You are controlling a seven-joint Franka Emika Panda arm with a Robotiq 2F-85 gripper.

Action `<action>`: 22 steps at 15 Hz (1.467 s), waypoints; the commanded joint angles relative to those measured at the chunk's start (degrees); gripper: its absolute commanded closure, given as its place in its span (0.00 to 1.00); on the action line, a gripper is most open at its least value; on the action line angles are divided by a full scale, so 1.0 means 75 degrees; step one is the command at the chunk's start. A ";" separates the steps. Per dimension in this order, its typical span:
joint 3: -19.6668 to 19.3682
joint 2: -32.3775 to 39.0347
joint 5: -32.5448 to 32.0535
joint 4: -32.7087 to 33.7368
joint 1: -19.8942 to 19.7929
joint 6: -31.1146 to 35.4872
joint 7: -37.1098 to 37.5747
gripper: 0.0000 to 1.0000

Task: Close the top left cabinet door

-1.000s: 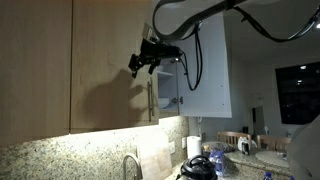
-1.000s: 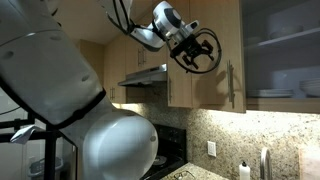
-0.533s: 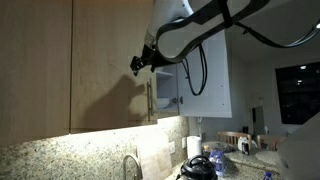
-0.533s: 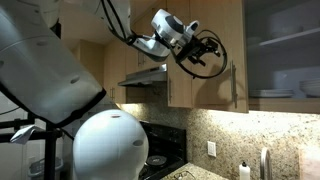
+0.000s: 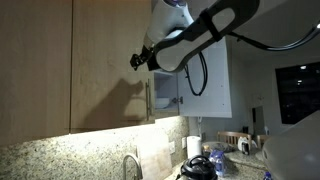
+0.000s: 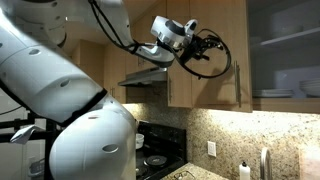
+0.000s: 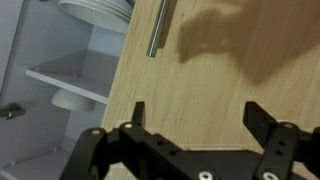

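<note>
The top left cabinet door (image 5: pixel 105 60) is a light-brown wood-grain panel with a slim silver bar handle (image 5: pixel 150 100) near its edge. It also shows in an exterior view (image 6: pixel 228 40) and fills the wrist view (image 7: pixel 230 70), where the handle (image 7: pixel 160 25) sits at the top. My gripper (image 5: pixel 140 60) hovers close to the door face, above the handle. It also shows in an exterior view (image 6: pixel 207 50). In the wrist view the gripper (image 7: pixel 198 112) is open and empty, with both fingers spread in front of the wood.
A white-faced door (image 5: pixel 212 70) stands open beside the wood door. The cabinet inside holds plates (image 7: pixel 95 10) and a shelf (image 7: pixel 70 80). There is a range hood (image 6: pixel 145 77) and a granite counter with a faucet (image 5: pixel 130 165) below.
The gripper has shifted slightly toward the door face while the arm's elbow swung across. The door itself shows no clear movement.
</note>
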 commanded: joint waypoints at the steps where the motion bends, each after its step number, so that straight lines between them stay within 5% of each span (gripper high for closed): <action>1: 0.0453 0.0064 0.0265 0.0183 -0.0701 0.0298 0.0077 0.00; 10: 0.0868 0.1465 0.0888 0.1574 -0.1008 -0.0883 -0.0171 0.00; 22: -0.0179 0.2553 0.0375 0.2515 0.0640 -0.2927 0.0117 0.00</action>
